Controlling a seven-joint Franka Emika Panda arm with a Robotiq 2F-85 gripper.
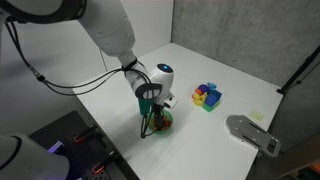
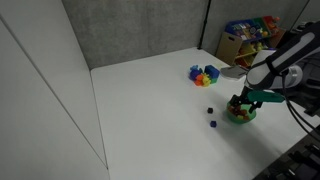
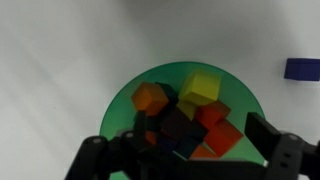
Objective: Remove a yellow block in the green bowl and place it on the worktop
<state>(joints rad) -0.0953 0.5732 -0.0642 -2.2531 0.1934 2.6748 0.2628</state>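
Evidently the reach was in hand: the end effector hovered over the bowl, jaws wide and empty. The yellow block lay inside at one o'clock. Next it likely needed to centre on that block, descend, close, then carry it to the counter.

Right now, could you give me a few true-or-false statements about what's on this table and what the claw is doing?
1. The claw hangs over the green bowl. True.
2. The claw is shut on a block. False: it is open.
3. The bowl is empty. False: it holds a yellow block among others.
4. A blue block lies on the worktop outside the bowl. True.
5. The cluster of coloured blocks touches the bowl. False: it lies apart from it.
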